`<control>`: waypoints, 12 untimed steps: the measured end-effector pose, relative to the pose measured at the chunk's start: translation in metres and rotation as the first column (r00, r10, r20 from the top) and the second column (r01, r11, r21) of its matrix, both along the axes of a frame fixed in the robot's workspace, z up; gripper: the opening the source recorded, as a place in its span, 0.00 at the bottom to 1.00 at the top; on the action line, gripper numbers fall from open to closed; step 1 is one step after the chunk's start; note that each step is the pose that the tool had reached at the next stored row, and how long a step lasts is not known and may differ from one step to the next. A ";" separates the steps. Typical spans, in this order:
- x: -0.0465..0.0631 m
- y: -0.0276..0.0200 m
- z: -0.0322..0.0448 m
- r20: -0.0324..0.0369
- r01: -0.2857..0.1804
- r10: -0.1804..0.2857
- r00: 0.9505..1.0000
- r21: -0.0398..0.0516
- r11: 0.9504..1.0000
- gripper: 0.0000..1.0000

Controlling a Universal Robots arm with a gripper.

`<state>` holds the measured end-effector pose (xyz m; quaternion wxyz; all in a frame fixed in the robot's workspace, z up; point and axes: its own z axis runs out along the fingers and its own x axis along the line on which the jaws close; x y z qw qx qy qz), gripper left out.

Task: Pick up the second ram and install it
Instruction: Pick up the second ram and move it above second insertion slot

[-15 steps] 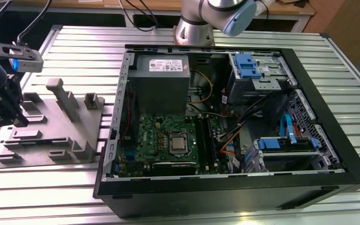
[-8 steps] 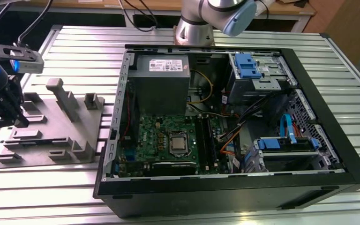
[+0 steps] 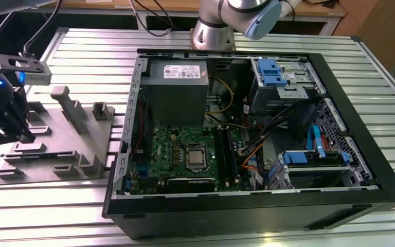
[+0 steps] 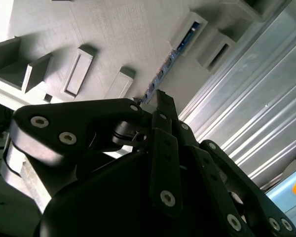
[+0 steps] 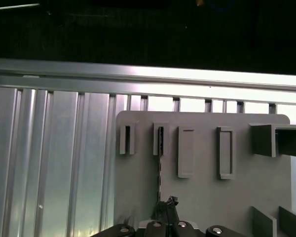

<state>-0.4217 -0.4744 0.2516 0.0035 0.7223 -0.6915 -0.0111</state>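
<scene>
Standing on edge in a slot of the grey fixture block (image 5: pixel 237 197), the second ram (image 5: pixel 160 168) shows in the first wrist view as a thin dark strip running to the tool (image 5: pixel 166 203), whose fingers are shut on nothing in front of the strip's near end. In the exterior view the tool hangs over the block at the exterior view's left, on the ribbed metal bench (image 3: pixel 81 46), beside the open computer case (image 3: pixel 252 203) with its grey power-supply box (image 3: pixel 177 82)

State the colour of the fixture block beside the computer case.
Plain matte light grey all over; the fixture block shows best in the first wrist view.
</scene>
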 end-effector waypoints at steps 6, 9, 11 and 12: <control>0.003 -0.0013 -0.0046 0.000 0.009 -0.009 1.000 0.001 1.000 0.10; 0.003 -0.0022 -0.0080 0.000 0.009 -0.009 1.000 0.001 1.000 0.10; 0.003 -0.0026 -0.0107 0.000 0.009 -0.009 1.000 0.001 1.000 0.10; 0.003 -0.0030 -0.0119 0.000 0.009 -0.009 1.000 0.001 1.000 0.10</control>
